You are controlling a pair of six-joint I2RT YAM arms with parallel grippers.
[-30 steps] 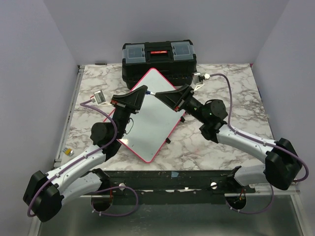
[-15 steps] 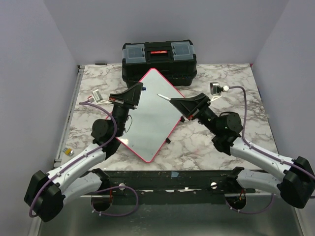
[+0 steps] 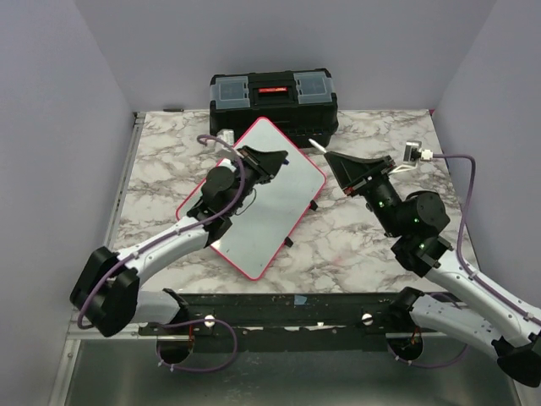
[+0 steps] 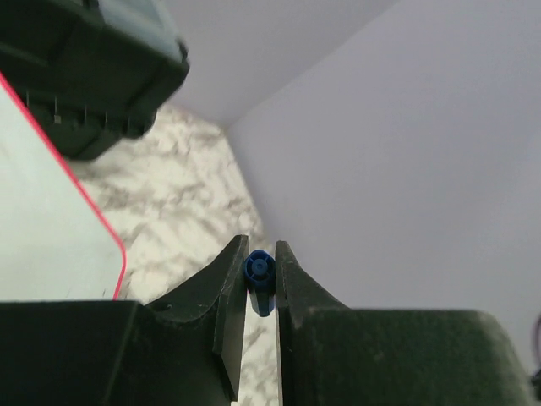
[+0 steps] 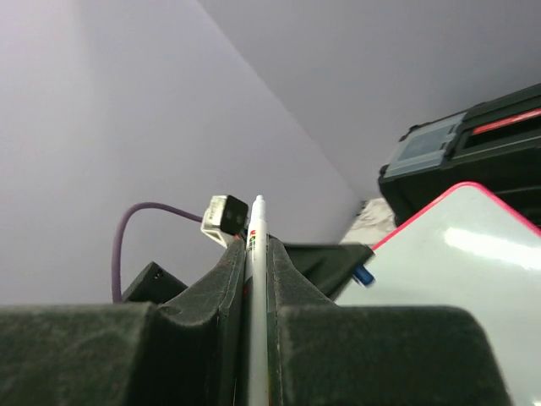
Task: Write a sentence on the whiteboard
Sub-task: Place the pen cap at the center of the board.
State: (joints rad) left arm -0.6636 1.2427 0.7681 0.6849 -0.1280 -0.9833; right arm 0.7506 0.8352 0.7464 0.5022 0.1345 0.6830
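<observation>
The whiteboard [image 3: 272, 211], white with a red-pink frame, lies askew on the marble table. Its surface looks blank. It also shows in the left wrist view [image 4: 42, 228] and the right wrist view [image 5: 461, 245]. My left gripper [image 3: 284, 157] hovers over the board's far part. It is shut on a small blue marker cap [image 4: 259, 272]. My right gripper [image 3: 331, 157] is raised off the board's right corner. It is shut on a white marker [image 5: 258, 222], whose tip [image 3: 314, 145] points toward the toolbox.
A black toolbox [image 3: 272, 101] with a red latch stands against the back wall, just behind the board. It also shows in the left wrist view [image 4: 84, 68] and the right wrist view [image 5: 465, 144]. Bare marble table [image 3: 372, 237] lies right of the board. Purple walls enclose three sides.
The grippers were joined over the board's top. The right one has pulled away right with the marker, and the left one has swung right over the board holding the cap.
</observation>
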